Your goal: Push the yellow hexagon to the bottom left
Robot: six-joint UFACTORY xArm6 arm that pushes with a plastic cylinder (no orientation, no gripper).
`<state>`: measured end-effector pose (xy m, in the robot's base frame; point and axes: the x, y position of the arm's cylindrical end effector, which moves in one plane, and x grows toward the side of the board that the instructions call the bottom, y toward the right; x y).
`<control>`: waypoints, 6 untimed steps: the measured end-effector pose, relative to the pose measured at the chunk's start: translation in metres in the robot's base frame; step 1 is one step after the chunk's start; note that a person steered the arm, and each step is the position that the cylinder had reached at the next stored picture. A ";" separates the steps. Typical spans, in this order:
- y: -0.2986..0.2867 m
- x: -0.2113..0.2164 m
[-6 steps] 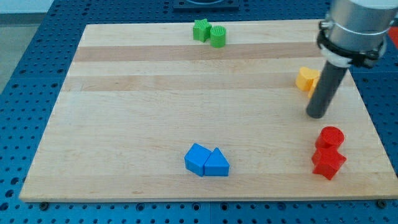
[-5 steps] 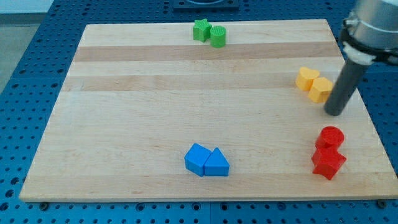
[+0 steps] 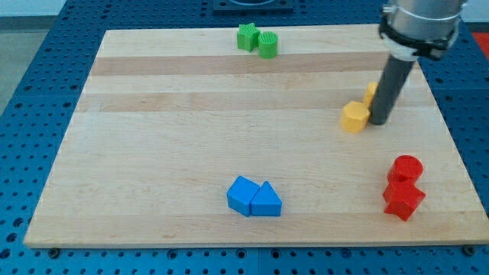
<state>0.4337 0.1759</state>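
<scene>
The yellow hexagon (image 3: 354, 118) lies on the wooden board (image 3: 191, 130) at the view's right, a little above mid-height. My tip (image 3: 378, 121) touches its right side. A second yellow block (image 3: 370, 92) sits just above and right of the hexagon, mostly hidden behind the rod, so its shape cannot be made out.
A green star (image 3: 246, 36) and a green cylinder (image 3: 267, 44) sit together at the view's top centre. A blue cube (image 3: 243, 194) and a blue triangle (image 3: 267, 201) touch at the bottom centre. A red cylinder (image 3: 406, 167) and a red star (image 3: 403, 198) sit at the bottom right.
My tip moved left but is still at the right of the yellow hexagon. The yellow hexagon has slid left and down, away from the other yellow block.
</scene>
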 end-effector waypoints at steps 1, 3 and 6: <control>-0.029 -0.002; -0.089 -0.011; -0.187 -0.013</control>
<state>0.4211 -0.0111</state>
